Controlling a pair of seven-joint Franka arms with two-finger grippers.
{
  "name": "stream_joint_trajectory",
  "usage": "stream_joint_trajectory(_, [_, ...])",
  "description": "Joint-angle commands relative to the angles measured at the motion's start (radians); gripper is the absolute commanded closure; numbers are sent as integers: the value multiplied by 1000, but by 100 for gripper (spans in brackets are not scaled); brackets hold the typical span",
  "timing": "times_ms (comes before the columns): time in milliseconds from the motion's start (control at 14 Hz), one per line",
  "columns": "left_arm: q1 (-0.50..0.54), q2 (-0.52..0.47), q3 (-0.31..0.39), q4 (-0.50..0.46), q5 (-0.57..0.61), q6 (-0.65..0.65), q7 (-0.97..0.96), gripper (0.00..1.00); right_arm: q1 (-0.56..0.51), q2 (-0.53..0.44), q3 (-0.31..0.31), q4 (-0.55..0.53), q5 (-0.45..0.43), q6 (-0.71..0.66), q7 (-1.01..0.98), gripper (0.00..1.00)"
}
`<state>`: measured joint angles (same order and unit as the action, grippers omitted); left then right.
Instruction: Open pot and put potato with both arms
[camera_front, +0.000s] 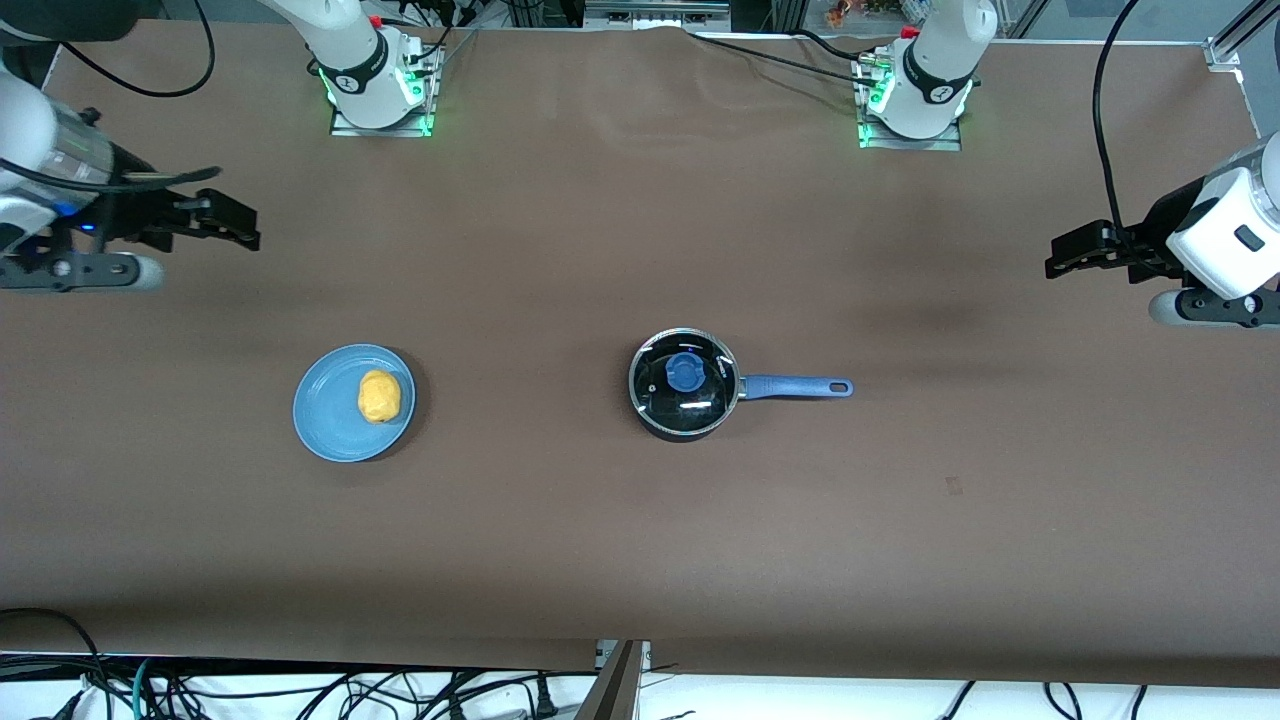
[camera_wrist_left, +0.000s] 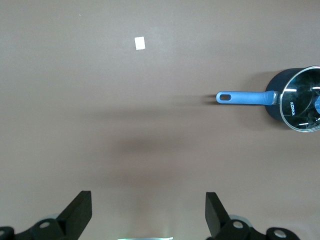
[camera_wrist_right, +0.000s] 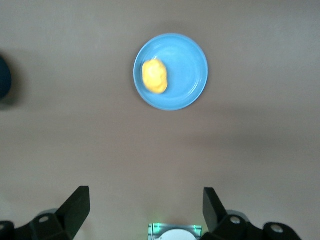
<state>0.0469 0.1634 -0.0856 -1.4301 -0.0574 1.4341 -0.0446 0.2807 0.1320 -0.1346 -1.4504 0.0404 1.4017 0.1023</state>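
The black pot (camera_front: 685, 384) stands mid-table with its glass lid (camera_front: 684, 372) on, blue knob up, and its blue handle (camera_front: 797, 386) pointing toward the left arm's end. It also shows in the left wrist view (camera_wrist_left: 295, 100). The yellow-orange potato (camera_front: 379, 396) lies on a flat blue plate (camera_front: 325, 415) toward the right arm's end; both show in the right wrist view, the potato (camera_wrist_right: 154, 76) on the plate (camera_wrist_right: 187, 75). My left gripper (camera_front: 1062, 255) is open and empty, up over bare table at its end. My right gripper (camera_front: 240, 225) is open and empty, up over bare table at its end.
The brown table (camera_front: 560, 560) runs wide around the pot and plate. A small white tag (camera_wrist_left: 140, 43) lies on the table in the left wrist view. Cables hang below the table's front edge. The arm bases (camera_front: 375, 80) stand along the back.
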Motion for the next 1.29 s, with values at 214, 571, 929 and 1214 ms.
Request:
stream_joint_trajectory(214, [-5,16,-2,34,16,-15,14,0,0,-118,30,-182,-47,83,-4,0])
stream_joint_trajectory(571, [-7,16,-2,33,14,-15,12,0,-192,-109,188,-180,-73,111,-26,0])
stream_joint_trajectory(929, [-16,22,-11,34,-1,-14,-12,0,-181,-97,190,-166,-113,196,-26,0])
stream_joint_trajectory(1214, [-120,83,-23,33,-47,60,-257,0,-184,-94,188,-162,-111,220,-27,0])
